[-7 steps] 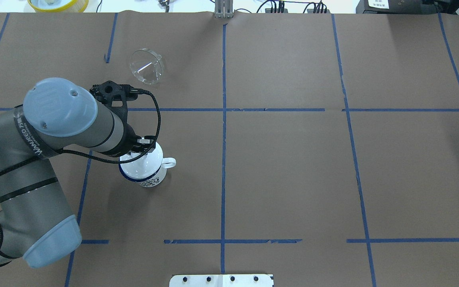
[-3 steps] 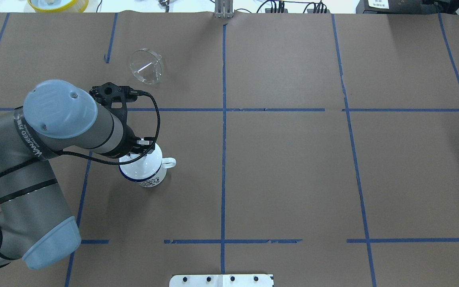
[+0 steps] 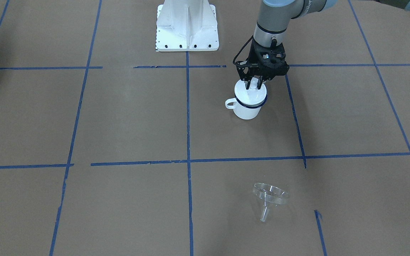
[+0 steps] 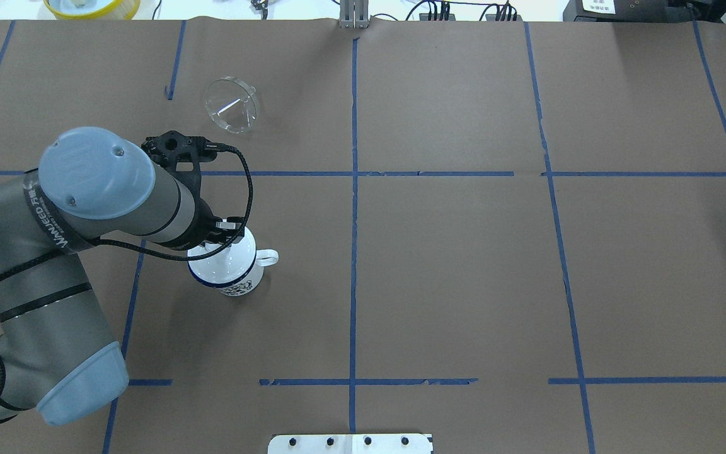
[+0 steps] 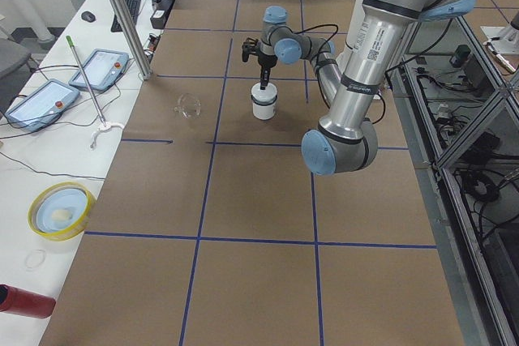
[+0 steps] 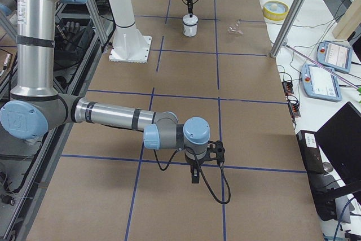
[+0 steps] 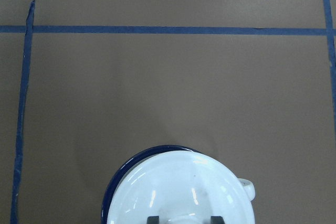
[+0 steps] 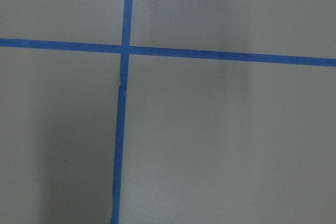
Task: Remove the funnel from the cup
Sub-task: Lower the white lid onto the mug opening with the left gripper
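Note:
The clear funnel (image 3: 271,193) lies on its side on the brown table, well apart from the cup; it also shows in the overhead view (image 4: 232,106). The cup, a white mug with a blue rim (image 3: 247,108) (image 4: 241,285), stands upright with a round white knobbed lid (image 7: 178,187) (image 3: 253,94) on top. My left gripper (image 3: 253,85) (image 7: 184,219) points down over the mug, its fingers closed on the lid's knob. My right gripper (image 6: 194,178) hangs over bare table far from the mug; I cannot tell if it is open or shut.
The robot's white base plate (image 3: 187,32) is behind the mug. Blue tape lines cross the brown table cover. A yellow-rimmed bowl (image 4: 92,6) sits beyond the table's far edge. A metal pole (image 5: 122,18) stands at the operators' side.
The left arm has held still over the mug. The funnel has not moved. Mug and lid have stayed in place.

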